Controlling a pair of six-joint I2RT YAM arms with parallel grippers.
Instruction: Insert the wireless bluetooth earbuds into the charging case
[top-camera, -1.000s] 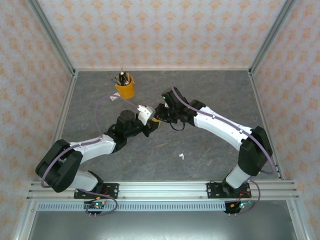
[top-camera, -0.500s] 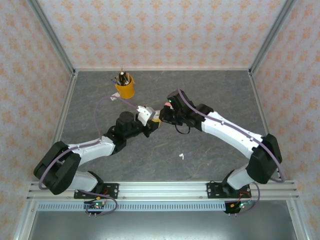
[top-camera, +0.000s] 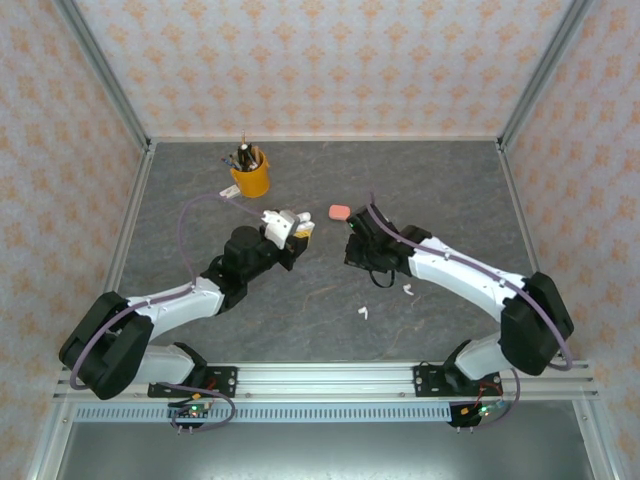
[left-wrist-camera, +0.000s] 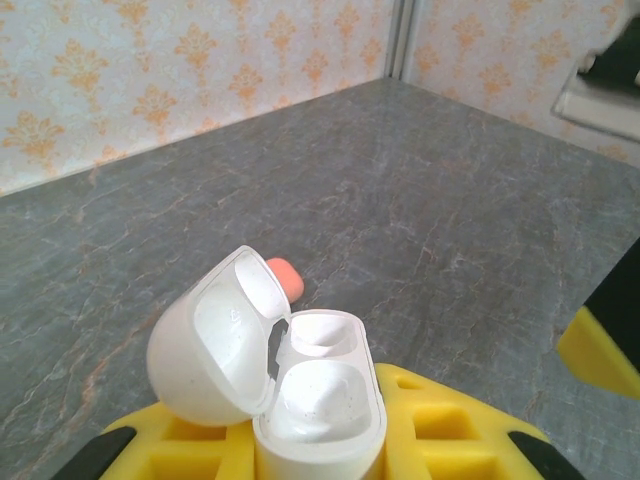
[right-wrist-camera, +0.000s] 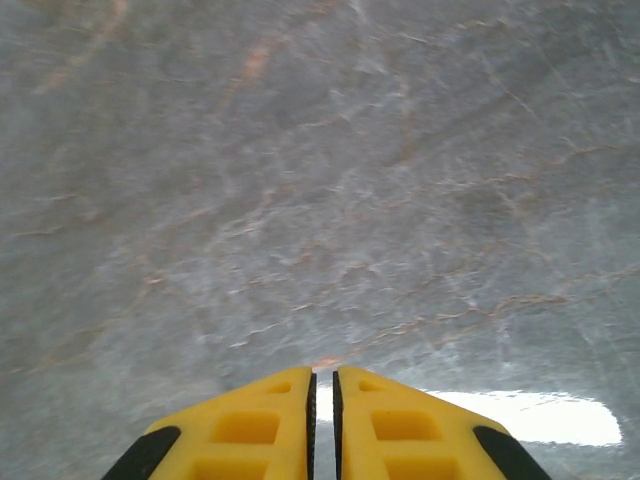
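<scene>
Case (left-wrist-camera: 318, 395), lid open, clamped in left gripper (left-wrist-camera: 320, 445), right gripper (right-wrist-camera: 322, 400) pinched shut; could twist loose if pushed hard.

Bright, even light; soft shadows; glare patch in right wrist view.

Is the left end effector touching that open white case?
Touching. Left wrist view: the white case sits clamped between yellow fingers of the left end effector.

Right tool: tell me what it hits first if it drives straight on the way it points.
Most likely the bare grey table: the right tool, shut, points down at it with nothing between, though depth is unclear.
</scene>
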